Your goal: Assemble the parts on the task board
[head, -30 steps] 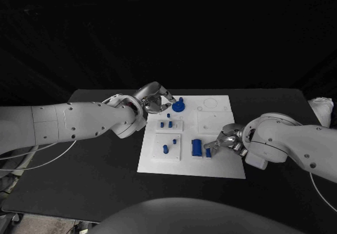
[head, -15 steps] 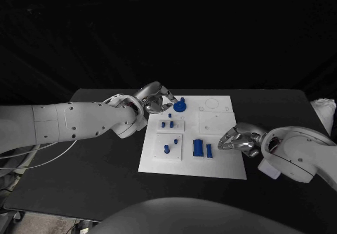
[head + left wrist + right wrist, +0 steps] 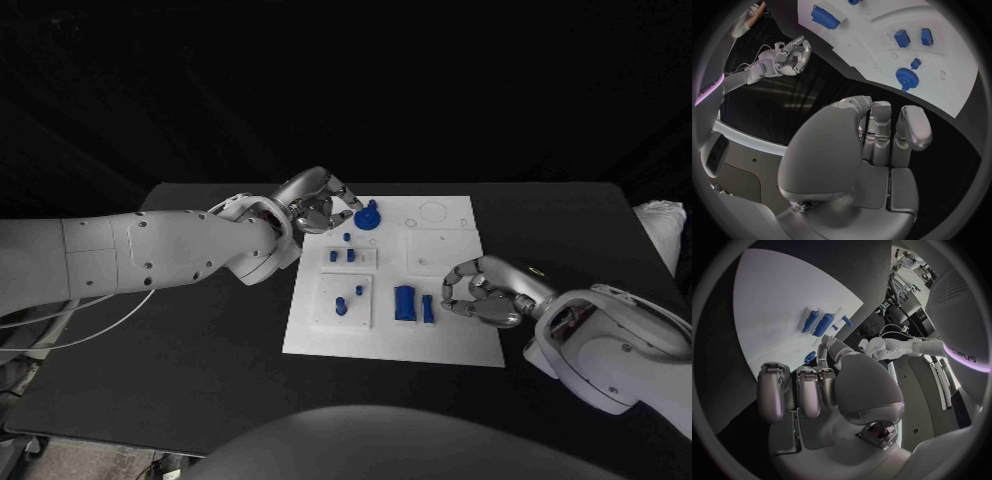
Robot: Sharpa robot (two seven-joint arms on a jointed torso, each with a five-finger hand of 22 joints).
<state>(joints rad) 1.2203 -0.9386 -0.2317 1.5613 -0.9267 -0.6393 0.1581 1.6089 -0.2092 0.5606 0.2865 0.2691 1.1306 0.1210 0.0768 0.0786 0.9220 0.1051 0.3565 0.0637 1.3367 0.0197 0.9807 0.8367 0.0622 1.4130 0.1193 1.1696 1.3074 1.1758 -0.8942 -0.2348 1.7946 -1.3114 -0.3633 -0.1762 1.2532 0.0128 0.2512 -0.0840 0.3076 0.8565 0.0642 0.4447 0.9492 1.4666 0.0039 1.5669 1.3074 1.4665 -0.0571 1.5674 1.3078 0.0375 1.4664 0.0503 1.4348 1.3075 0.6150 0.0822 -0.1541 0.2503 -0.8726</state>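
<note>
hovering at the far left corner of the white board (image 3: 459,340), the left hand (image 3: 317,202) is clenched with nothing in it, just beside a blue gear (image 3: 368,217) standing on the board. the right hand (image 3: 483,290) sits over the board's right edge, fingers curled in, gripping nothing. two blue blocks (image 3: 414,304) lie just left of it, and small blue pegs (image 3: 348,300) stand in the near-left plate.
</note>
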